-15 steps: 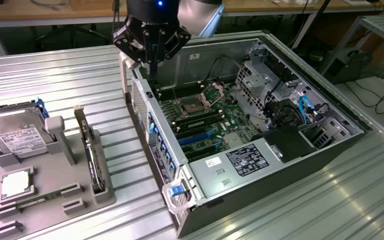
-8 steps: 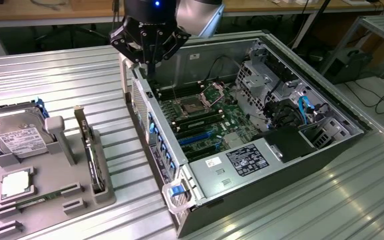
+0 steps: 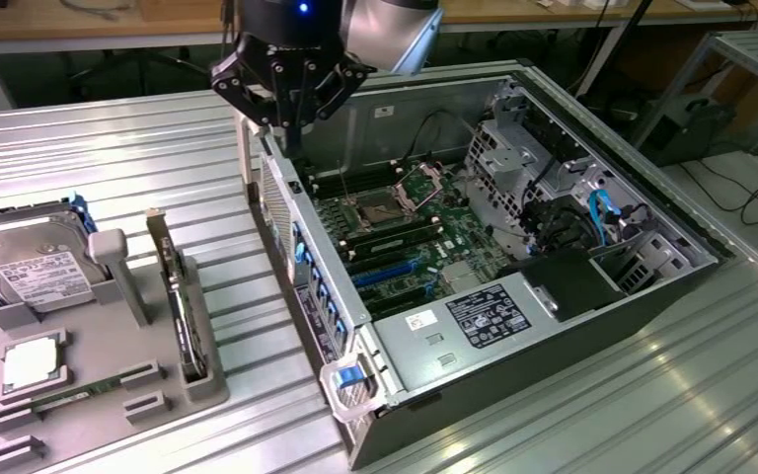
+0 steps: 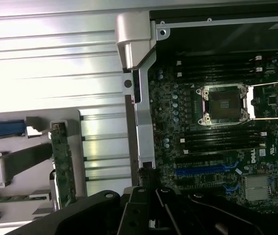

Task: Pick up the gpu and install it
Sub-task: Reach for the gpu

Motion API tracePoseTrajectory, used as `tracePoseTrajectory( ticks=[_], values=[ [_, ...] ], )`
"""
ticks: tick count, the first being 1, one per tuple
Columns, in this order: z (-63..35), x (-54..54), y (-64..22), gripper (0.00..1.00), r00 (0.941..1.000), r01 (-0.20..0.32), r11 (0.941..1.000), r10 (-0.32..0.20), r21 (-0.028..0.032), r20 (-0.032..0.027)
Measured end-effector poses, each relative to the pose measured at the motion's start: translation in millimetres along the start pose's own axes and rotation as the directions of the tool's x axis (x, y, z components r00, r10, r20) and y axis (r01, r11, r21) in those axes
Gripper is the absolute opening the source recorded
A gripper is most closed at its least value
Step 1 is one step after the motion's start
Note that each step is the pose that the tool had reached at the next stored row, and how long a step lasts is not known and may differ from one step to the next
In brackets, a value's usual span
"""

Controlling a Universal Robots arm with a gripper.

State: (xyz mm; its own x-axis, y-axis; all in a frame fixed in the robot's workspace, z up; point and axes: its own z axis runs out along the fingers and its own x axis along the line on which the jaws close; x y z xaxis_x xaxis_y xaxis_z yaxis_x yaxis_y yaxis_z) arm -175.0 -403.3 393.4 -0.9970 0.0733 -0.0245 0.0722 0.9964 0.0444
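Open PC case (image 3: 393,118) takes the centre-right of the exterior view. Its motherboard (image 3: 393,237) is bare and the blue PCIe slots (image 3: 386,267) have nothing in them, so install not done. Grey holder tray (image 3: 103,415) sits lower left. The gpu (image 3: 173,286) (image 4: 63,166) stands on edge in a slot on the tray's right side, near the hard drive (image 3: 37,262), not yet picked, so task looks at its start. Gripper (image 3: 293,148) hangs top centre over the case's rear wall, fingers drawn together w/ nothing held. Gpu lies well apart from them, down-left in the exterior view.
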Motion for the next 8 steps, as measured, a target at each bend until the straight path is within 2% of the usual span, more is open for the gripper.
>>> tracePoseTrajectory(
  ticks=[8],
  values=[
    [-0.2, 5.3, -1.1, 0.11, 1.0000, 0.000, 1.0000, 0.000, -0.0001, 0.0000]
  ],
)
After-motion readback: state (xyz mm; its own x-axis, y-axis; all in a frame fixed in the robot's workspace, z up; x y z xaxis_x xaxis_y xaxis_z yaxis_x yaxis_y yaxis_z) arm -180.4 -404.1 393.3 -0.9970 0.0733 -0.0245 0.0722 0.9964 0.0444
